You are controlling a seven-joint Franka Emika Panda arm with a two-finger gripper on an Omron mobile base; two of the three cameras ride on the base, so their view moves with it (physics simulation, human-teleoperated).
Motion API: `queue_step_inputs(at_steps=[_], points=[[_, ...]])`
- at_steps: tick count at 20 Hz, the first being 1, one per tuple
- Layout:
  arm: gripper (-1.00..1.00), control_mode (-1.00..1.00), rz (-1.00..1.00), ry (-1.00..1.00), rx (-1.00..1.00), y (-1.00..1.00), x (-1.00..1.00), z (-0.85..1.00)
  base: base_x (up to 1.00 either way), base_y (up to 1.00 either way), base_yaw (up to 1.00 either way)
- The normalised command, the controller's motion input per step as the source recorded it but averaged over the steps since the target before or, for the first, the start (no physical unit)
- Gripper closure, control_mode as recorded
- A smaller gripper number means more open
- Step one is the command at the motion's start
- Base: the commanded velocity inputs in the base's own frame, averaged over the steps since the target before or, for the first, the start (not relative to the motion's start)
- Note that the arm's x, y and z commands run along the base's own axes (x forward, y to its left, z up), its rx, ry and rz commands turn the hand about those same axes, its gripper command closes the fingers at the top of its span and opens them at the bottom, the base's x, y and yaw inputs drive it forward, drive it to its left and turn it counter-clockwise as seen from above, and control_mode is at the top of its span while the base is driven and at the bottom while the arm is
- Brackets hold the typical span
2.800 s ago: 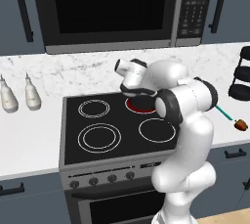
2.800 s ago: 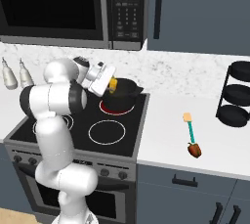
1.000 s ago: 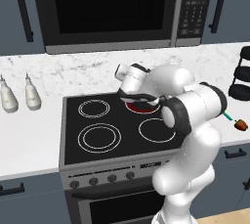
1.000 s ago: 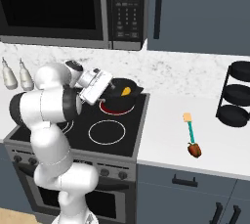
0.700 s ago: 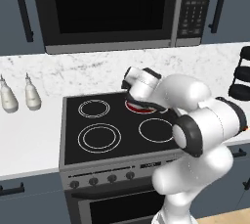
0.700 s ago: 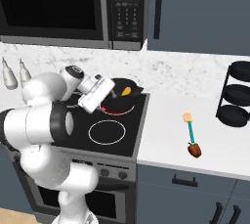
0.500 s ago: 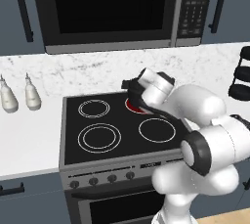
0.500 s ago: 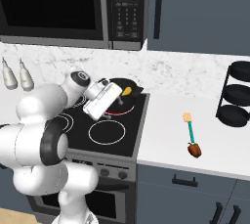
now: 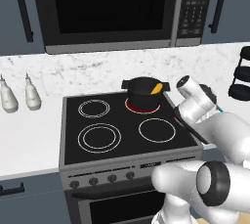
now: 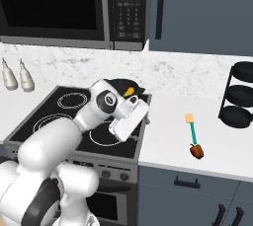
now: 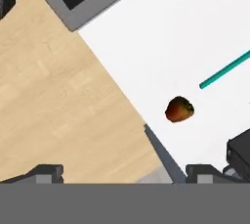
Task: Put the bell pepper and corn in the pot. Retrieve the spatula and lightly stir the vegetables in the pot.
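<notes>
A: Where was the small reddish-brown bell pepper (image 11: 179,109)?

B: On the white counter (image 10: 217,146), just beside the green-handled spatula (image 10: 192,131). The empty two-finger gripper (image 11: 124,171) gaped wide; best descend squarely over the pepper alone.

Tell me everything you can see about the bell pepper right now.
The bell pepper is a small, rounded, dark red-brown vegetable with orange patches and a smooth, slightly glossy skin. It lies on the white counter to the right of the stove, near the counter's front edge. The end of the spatula lies right beside it; whether they touch is unclear. In the hand view it sits alone on the white surface, with nothing gripping it. It is not yet in the pot.
</notes>
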Motion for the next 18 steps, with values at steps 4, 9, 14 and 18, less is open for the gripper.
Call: queue_step_inputs(at_steps=[4,9,14,18], points=[[-1.00,-1.00,-0.01,0.00,0.05,-1.00,0.00,-0.13,0.00,0.00,0.00],[-1.00,-1.00,-0.14,0.00,0.09,-1.00,0.16,-0.01,0.00,0.00,0.00],[-1.00,-1.00,-0.31,0.00,0.13,-1.00,0.25,-0.06,0.00,0.00,0.00],[-1.00,-1.00,-0.30,0.00,0.17,-0.64,0.53,-0.35,0.00,0.00,0.00]])
